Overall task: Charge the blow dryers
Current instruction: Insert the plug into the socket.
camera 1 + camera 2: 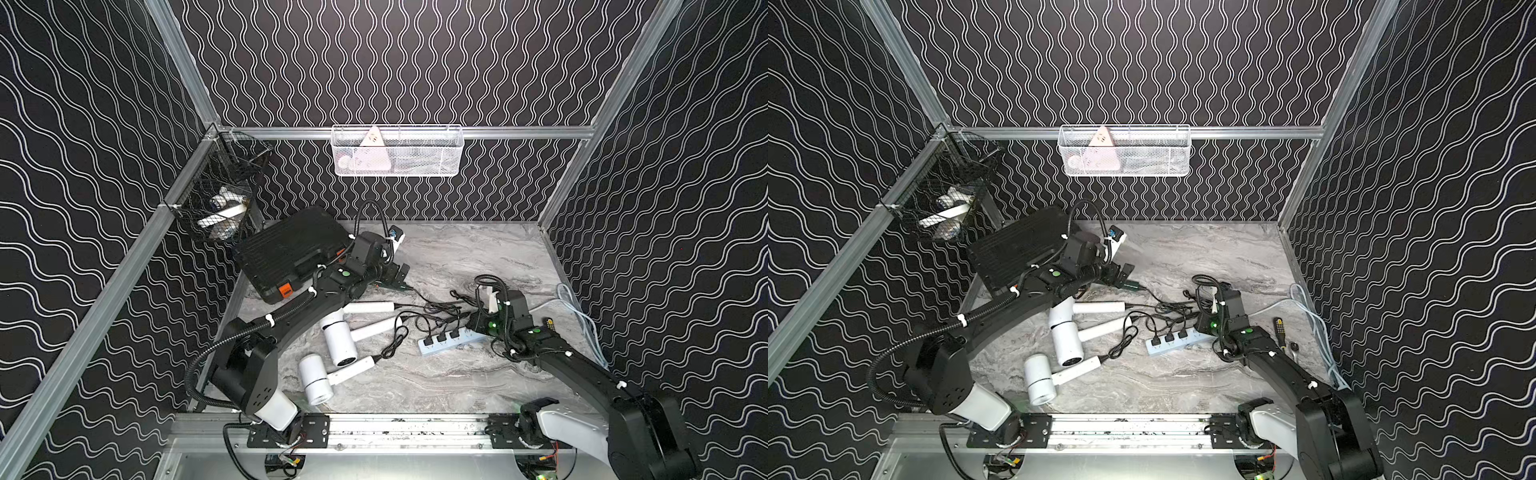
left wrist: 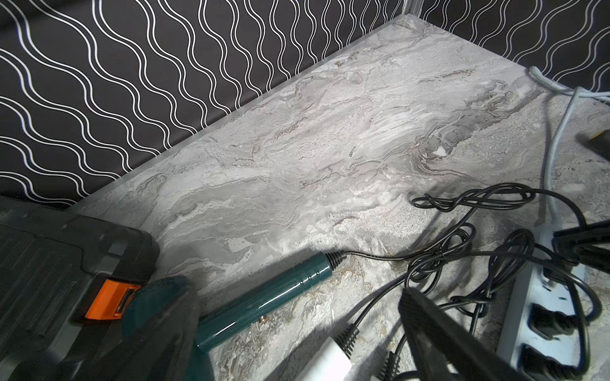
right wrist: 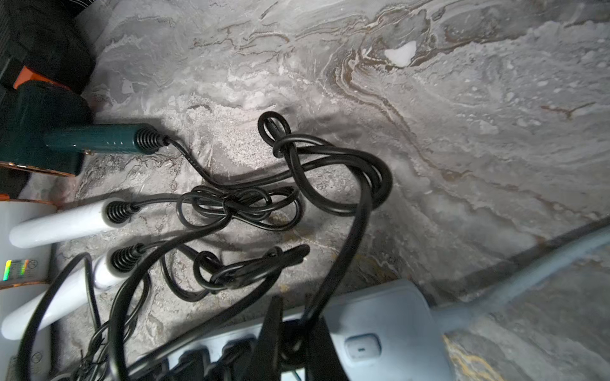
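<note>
Closed tight on a black plug [image 3: 293, 331], the right gripper [image 3: 293, 343] is set low over the pale blue power strip [image 3: 389, 316], at the socket nearest its button [image 3: 362, 346]. Three plugs [image 1: 441, 336] are already seated in the row beside it, so the step in hand is judged to be the fourth and last connection. Whether the prongs are fully home cannot be told, since the socket is hidden by the jaws.

The gripped cord [image 3: 366, 184] appears to lead back to the green dryer [image 2: 264, 297], which lies just beside the black case [image 1: 291, 249]. The three white dryers [image 1: 340, 343] are laid on the table [image 1: 457, 257] between the arms, handles toward the strip.

A straight downward push is called for next, then a release made without tugging the tangled cords.

The left gripper [image 1: 395, 276] is spread wide and empty over the green dryer; no contact is seen.
</note>
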